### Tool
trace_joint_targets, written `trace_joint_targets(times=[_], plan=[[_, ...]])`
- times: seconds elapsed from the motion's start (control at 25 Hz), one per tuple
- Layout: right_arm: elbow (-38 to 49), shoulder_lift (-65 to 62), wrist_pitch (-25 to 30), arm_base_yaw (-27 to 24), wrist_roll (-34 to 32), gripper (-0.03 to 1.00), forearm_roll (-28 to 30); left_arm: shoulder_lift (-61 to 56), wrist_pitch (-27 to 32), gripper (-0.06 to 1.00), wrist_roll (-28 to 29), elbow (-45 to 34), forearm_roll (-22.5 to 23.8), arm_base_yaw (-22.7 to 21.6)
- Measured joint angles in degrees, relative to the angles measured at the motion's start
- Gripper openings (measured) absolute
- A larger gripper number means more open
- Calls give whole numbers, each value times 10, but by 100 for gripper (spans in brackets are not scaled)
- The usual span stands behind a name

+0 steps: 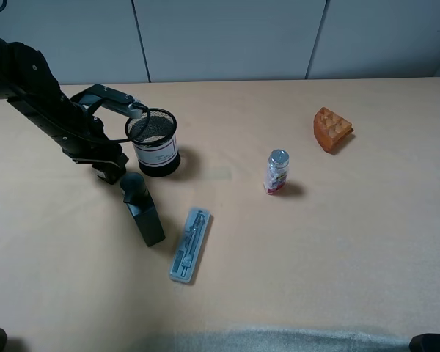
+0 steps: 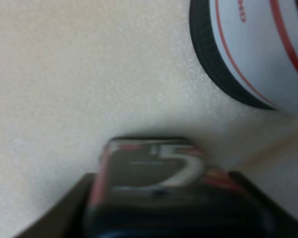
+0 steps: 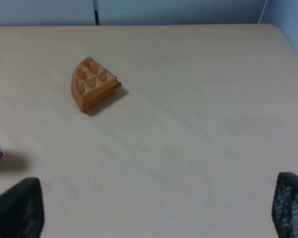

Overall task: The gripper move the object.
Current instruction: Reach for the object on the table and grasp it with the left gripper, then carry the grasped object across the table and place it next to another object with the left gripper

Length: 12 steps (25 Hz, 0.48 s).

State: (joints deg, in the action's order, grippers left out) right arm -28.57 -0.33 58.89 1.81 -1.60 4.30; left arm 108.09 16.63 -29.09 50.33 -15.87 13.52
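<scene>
The object [image 1: 143, 213] is a small black boxy container with a rounded top, standing on the table just in front of the black mesh cup [image 1: 152, 143]. My left gripper [image 1: 116, 176] reaches it from the left, at its top. In the left wrist view the object [image 2: 154, 168] shows a white and red label and fills the gap between the dark fingers [image 2: 54, 213], which press on both its sides. The mesh cup's base [image 2: 258, 49] sits close behind it. My right gripper [image 3: 154, 213] hangs open over bare table, nothing between its fingers [image 3: 15, 208].
A clear case holding a tool [image 1: 191, 244] lies right of the object. A clear bottle with a silver cap [image 1: 277, 172] stands mid-table. An orange wedge block [image 1: 331, 130] [image 3: 93, 84] sits at the back right. White cabinet fronts run behind the table.
</scene>
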Motion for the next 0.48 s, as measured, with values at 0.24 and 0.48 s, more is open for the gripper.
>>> trace_joint_targets(times=[0.24,0.48], plan=[[0,0,0,0,0,69,0,0,0,46,0,0,0,0],[0,0,0,0,0,69,0,0,0,46,0,0,0,0]])
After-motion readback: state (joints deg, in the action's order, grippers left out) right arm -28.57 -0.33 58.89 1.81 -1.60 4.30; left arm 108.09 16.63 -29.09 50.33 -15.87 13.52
